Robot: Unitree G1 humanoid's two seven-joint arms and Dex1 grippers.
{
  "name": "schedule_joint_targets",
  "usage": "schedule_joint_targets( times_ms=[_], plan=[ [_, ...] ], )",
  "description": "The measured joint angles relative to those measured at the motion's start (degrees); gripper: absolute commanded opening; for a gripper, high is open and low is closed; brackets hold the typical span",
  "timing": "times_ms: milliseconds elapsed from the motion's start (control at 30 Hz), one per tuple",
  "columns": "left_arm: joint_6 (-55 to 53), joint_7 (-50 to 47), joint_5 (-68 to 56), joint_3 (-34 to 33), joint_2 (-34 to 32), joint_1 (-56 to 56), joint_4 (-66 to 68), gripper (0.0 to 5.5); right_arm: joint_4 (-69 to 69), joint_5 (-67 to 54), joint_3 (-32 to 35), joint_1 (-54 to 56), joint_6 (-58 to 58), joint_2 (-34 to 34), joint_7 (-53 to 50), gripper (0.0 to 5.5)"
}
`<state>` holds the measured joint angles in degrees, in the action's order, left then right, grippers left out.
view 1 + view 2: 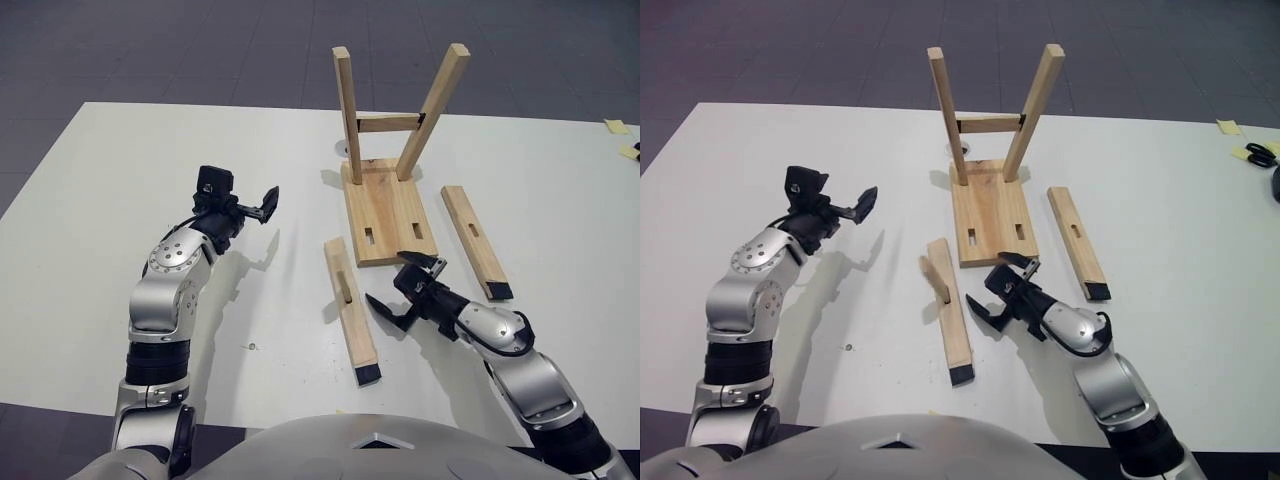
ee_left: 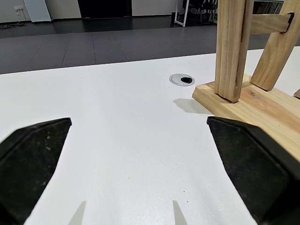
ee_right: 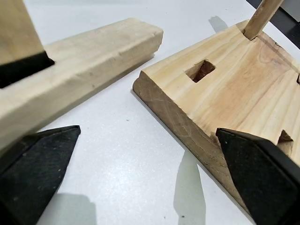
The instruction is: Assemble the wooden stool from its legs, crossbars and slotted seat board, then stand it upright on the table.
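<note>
The loose leg (image 1: 351,310) is lying just left of the seat board (image 1: 385,215), stiff, light wood likely best pinched mid-length, with the right arm's jaws gaping wide at its near edge, the left arm's jaws gaping well left, near slots (image 1: 369,236) sitting empty, far end holding two legs (image 1: 348,110) joined by a crossbar (image 1: 388,123).

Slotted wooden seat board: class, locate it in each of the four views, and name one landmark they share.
Left eye view: the pale slotted wooden seat board lies flat on the white table, right of centre.
Right eye view: the board lies near centre.
Left wrist view: the slab beneath the upright wooden legs.
Right wrist view: close up, its near corner and empty slots.
Shared landmark: those legs, planted in its far end.
</note>
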<state>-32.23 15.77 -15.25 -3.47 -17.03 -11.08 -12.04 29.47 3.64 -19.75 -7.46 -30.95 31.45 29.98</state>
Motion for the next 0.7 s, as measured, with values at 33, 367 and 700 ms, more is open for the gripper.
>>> schedule_joint_targets(
  times_ms=[33,367,700],
  plan=[
    [0.0,0.0,0.0,-0.3,0.0,0.0,0.0,5.38,-0.2,0.3,-1.1,0.8,-0.1,-0.3,0.4,5.4],
    [0.2,0.3,-0.1,-2.0,-0.5,-2.7,0.3,5.38,-11.4,3.8,-9.0,13.2,2.5,-7.8,1.1,5.4],
    [-10.7,-0.4,-8.2,-8.3,-2.3,-3.3,-11.3,5.38,-9.9,3.5,-1.8,9.2,1.5,-7.3,-1.5,5.4]
  ],
)
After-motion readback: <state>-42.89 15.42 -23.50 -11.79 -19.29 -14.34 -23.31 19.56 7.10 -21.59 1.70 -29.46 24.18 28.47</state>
